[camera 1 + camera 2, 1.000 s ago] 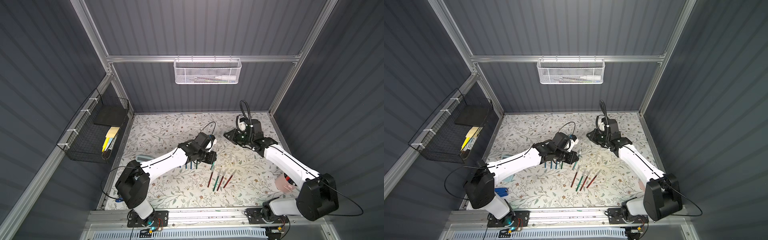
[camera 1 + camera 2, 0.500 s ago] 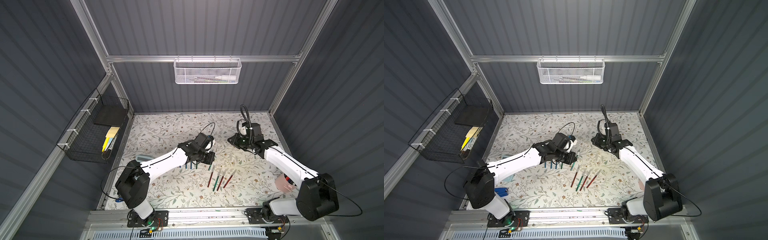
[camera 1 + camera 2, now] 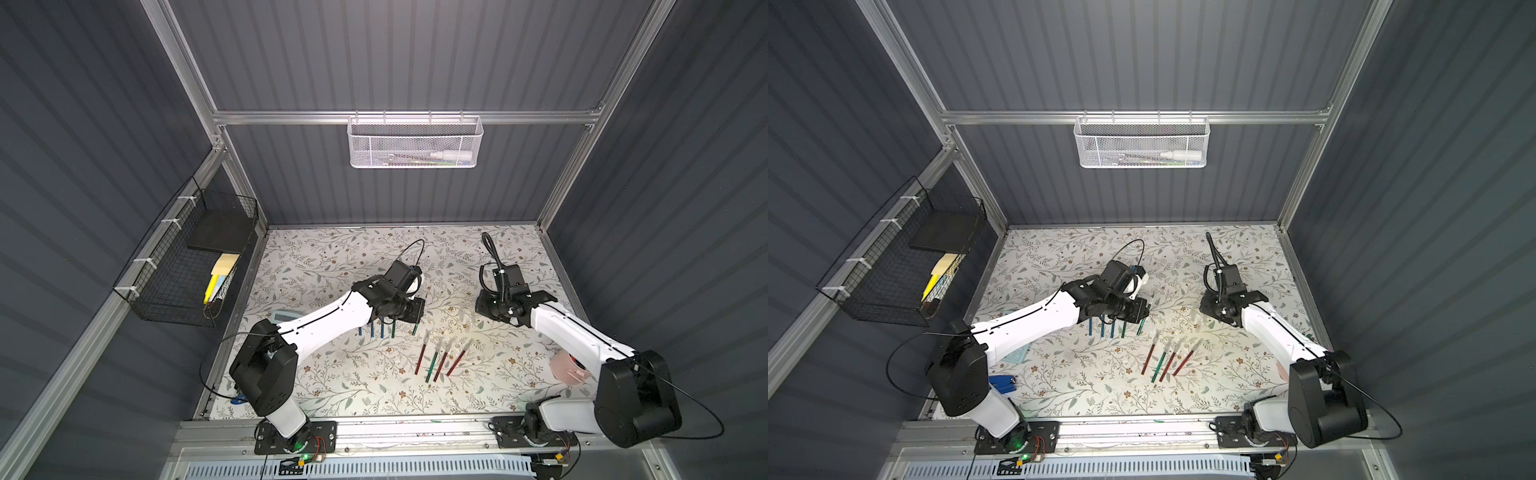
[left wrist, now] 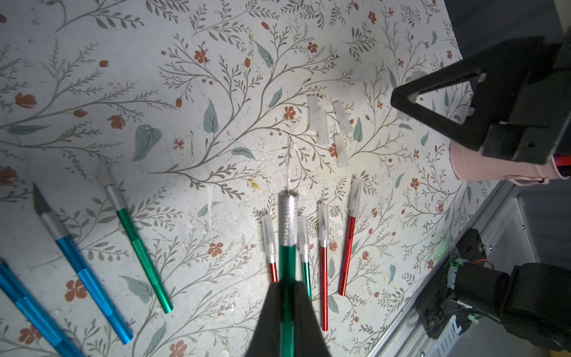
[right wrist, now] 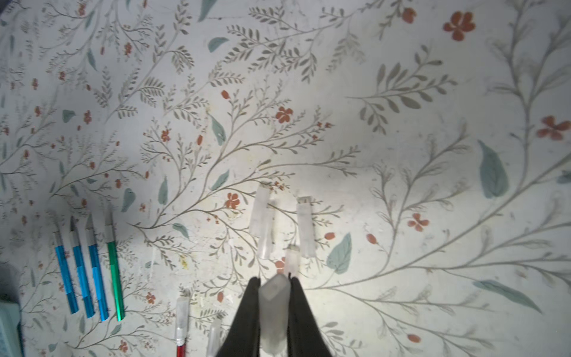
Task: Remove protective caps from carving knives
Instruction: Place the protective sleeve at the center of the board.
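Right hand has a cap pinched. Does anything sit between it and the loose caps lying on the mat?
Nothing visible does. The right hand holds the cap close to the loose caps, and only bare floral mat shows between them.

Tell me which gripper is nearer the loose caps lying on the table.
Right. The right gripper, holding another cap, is just short of the loose caps. The left gripper, holding a green knife, is farther off, by the capped knives.
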